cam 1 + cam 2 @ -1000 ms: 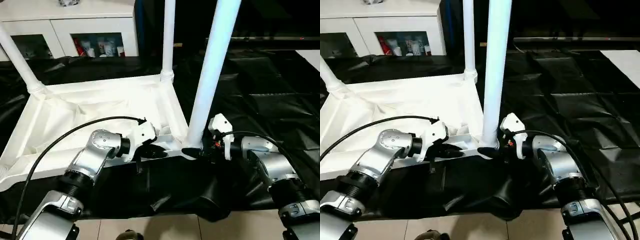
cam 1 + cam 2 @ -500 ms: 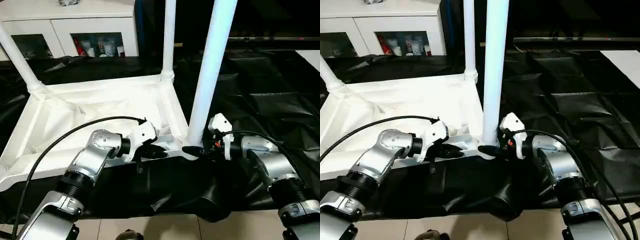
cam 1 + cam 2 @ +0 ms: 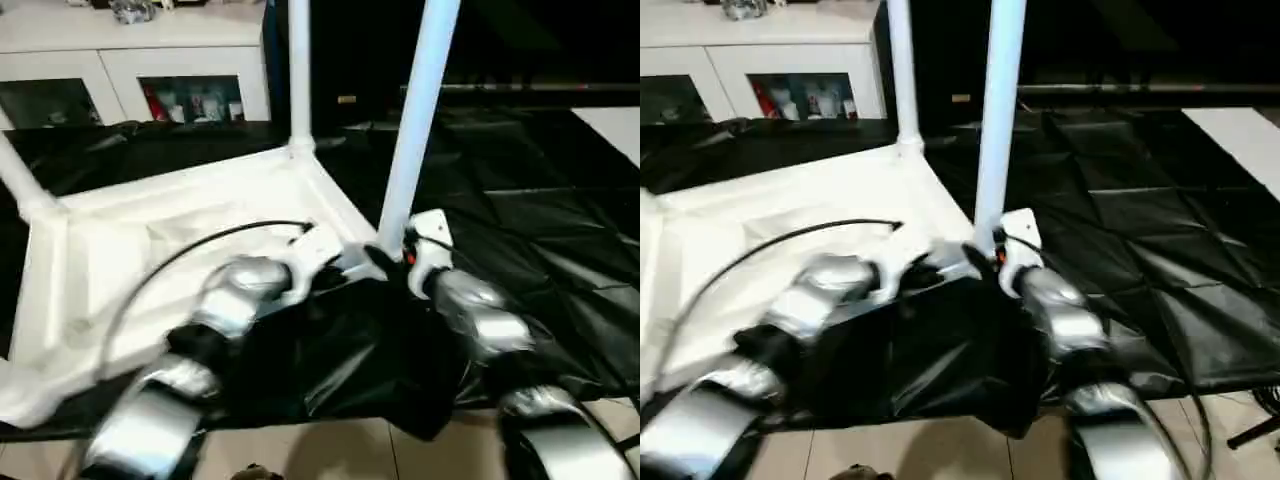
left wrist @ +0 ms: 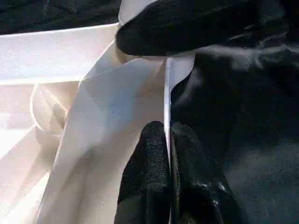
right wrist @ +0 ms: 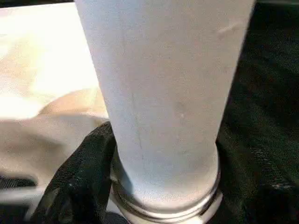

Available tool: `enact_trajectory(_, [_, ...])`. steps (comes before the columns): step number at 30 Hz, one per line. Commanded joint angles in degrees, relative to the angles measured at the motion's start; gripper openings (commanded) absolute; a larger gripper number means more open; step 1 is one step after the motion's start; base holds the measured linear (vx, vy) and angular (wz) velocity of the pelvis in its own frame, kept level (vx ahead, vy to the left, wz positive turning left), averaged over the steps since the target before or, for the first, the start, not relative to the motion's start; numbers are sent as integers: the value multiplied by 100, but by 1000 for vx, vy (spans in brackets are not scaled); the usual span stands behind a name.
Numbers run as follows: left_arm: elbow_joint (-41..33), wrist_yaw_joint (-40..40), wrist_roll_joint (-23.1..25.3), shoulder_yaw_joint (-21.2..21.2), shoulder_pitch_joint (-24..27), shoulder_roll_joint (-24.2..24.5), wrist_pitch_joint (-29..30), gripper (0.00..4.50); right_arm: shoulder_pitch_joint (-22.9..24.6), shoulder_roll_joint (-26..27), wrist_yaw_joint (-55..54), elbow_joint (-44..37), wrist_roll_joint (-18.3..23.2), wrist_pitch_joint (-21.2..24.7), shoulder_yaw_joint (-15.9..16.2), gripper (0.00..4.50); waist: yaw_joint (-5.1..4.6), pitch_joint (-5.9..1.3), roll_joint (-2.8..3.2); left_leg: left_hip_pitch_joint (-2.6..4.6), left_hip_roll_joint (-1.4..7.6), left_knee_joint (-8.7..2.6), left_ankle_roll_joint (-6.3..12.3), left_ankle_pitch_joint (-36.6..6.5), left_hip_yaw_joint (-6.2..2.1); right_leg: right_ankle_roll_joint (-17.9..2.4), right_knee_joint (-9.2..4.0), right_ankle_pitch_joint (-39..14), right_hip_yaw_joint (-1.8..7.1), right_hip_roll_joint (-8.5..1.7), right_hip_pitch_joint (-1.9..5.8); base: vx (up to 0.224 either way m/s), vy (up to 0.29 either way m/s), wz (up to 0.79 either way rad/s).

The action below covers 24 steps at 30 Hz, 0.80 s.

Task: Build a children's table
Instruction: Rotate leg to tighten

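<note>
Right wrist view: right pincer (image 5: 159, 205) around leg (image 5: 163, 93), fingertips hidden; left wrist view: left pincer (image 4: 169, 182) pinching tabletop (image 4: 60, 51) rim.

The tabletop (image 3: 200, 215) looks like smooth white plastic with a soft sheen, its thin rim (image 4: 167, 100) crisp and even. The near leg (image 5: 163, 93) is white too, faintly satin, with tiny scuffs on its tube, and seats in a glossy ringed socket (image 5: 166, 207). The counter (image 3: 1140, 220) wears black sheeting, crinkled and shiny like plastic film. The left tool (image 4: 168, 177) has matt black, finely grained fingers. The forearms (image 3: 480, 320) are brushed silver metal.
</note>
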Motion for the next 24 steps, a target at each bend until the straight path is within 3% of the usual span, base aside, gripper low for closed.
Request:
enact_trajectory(1, [163,645,-27,173,-197,-98,-45,0,143,122,-308,508,2,174,-58,272,-93,-275,-48,322,292,-471,-389,-3159,-286,-563,-686,-3525,140,-387,-6,0,0,0])
enact_trajectory(2, [297,713,3,172,-277,-177,-93,0,27,189,-397,630,-4,96,-97,272,-105,-288,-29,305,315,-530,-387,-3245,-307,-576,-684,-3211,117,-380,42,0,0,0])
enact_trajectory(3, [297,713,3,172,-277,-177,-93,0,27,189,-397,630,-4,96,-97,272,-115,-292,-32,285,315,-547,-382,-3250,-307,-593,-676,-3106,123,-377,48,0,0,0])
enact_trajectory(4, [385,720,13,179,-317,-214,-150,0,-17,222,-415,667,-28,68,-108,272,-106,-293,5,291,317,-561,-397,-3307,-307,-632,-669,-2971,137,-381,34,0,0,0])
enact_trajectory(5, [504,685,46,156,-356,-240,-242,0,-56,258,-387,690,-108,38,-63,272,-108,-294,-26,288,311,-564,-396,-3332,-300,-668,-669,-2878,147,-382,35,0,0,0])
enact_trajectory(8, [633,586,69,129,-359,-227,-348,0,-91,252,-416,739,-87,-62,-131,272,-91,-307,-45,276,312,-575,-352,-3222,-289,-745,-653,-2710,174,-405,45,0,0,0])
enact_trajectory(9, [652,566,71,125,-355,-220,-364,0,-97,243,-408,752,-47,-116,-172,328,-84,-304,-50,268,314,-576,-328,-3198,-284,-776,-653,-2670,183,-416,47,0,0,0])
enact_trajectory(12, [645,458,71,99,-312,-177,-409,0,-111,182,-331,712,26,-269,-249,348,-68,-302,-69,264,308,-560,-243,-3079,-268,-802,-663,-2710,194,-438,49,0,0,0])
enact_trajectory(15, [599,272,40,83,-271,-95,-499,0,-130,-65,70,515,26,-347,-220,384,-37,-331,-92,202,325,-572,-140,-2693,-255,-835,-628,-2486,211,-448,99,0,0,0])
enact_trajectory(16, [601,236,40,76,-271,-85,-531,0,-126,-122,151,471,1,-341,-197,386,-37,-328,-124,182,321,-571,-105,-2599,-246,-856,-625,-2435,211,-445,109,0,0,0])
enact_trajectory(20, [540,0,9,87,-234,25,-681,0,-10,-647,1214,-56,-32,-183,37,424,17,-328,-136,167,326,-545,67,-2225,-210,-870,-625,-2388,218,-451,136,0,0,0])
enact_trajectory(24, [470,-185,0,81,-186,124,-799,0,227,-1131,2124,-573,-26,-119,270,424,74,-335,-155,152,344,-523,204,-1903,-178,-956,-590,-2077,226,-433,159,0,0,0])
